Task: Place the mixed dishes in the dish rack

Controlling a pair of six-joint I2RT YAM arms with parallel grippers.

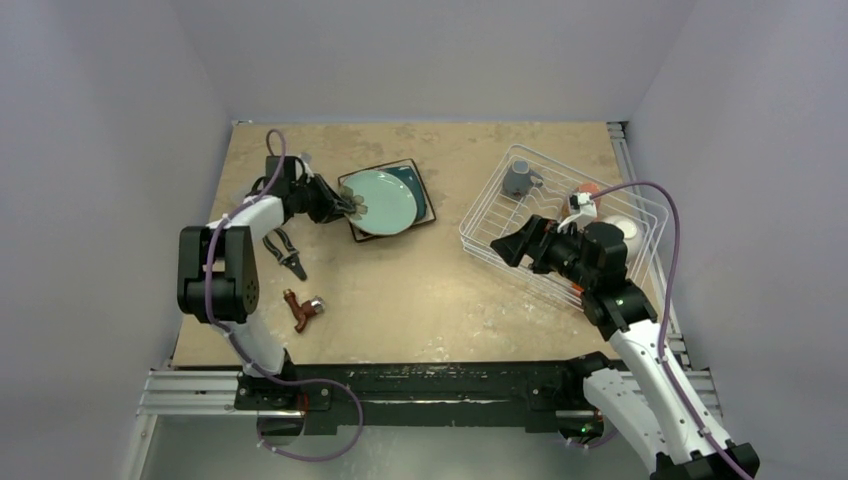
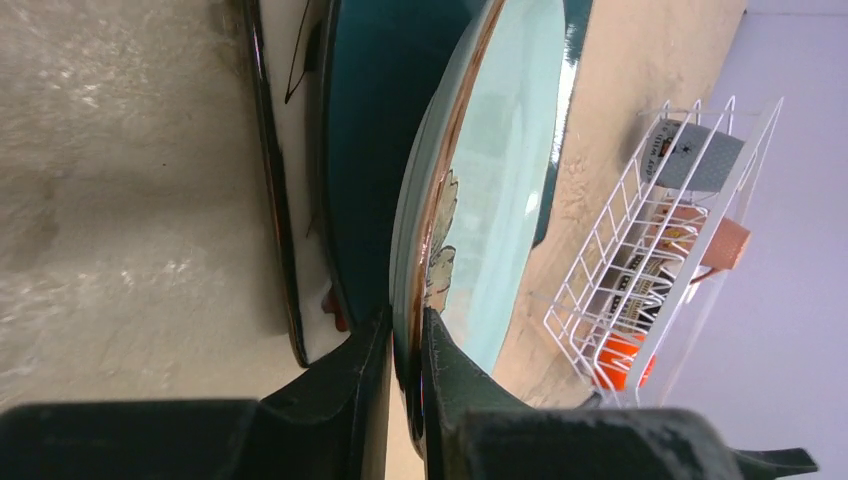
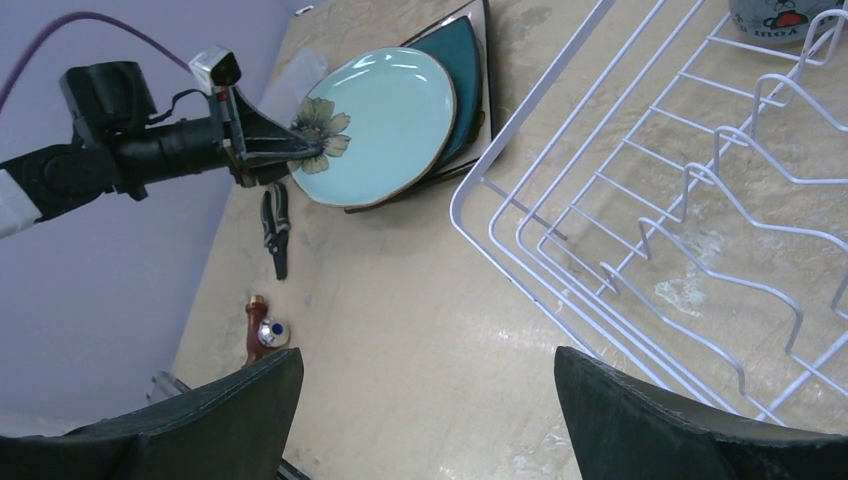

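Where the left pincer (image 2: 405, 330) bites: its two fingers are clamped on the rim of the round pale-teal glazed plate (image 1: 385, 200) with a flower print, at the plate's left edge in the overhead view.
Pale-teal plate: upper centre-left of the overhead frame. It lies on a darker teal rounded-square plate (image 2: 370, 150), which sits in a square dark-rimmed plate (image 2: 308, 270) on the tan bench (image 1: 420, 300). I cannot tell whether its gripped edge is clear of the plate beneath.
Right pincer (image 3: 430, 420): fingers wide apart and holding nothing, above the lower-left edge of the rack in the overhead view.
White wire dish rack (image 1: 488, 192): right of centre in the overhead frame, well apart from the stack. A pale blue mug (image 1: 518, 178) stands in its upper-left corner. The tine rows nearest the stack look free.
Step in hand, as I judge it: lift the pale-teal plate off the stack and carry it to the right pincer, which takes it over.
Doing it well: a glazed plate held by one edge will want to pivot, so the bite should reach well past the rim. Lift straight up first so the darker plate is not dragged. Bring the plate between the right pincer's open fingers, and release only once they grip it.
Risk: a slip at the rim, or a knock against the right pincer at the rack's near edge.
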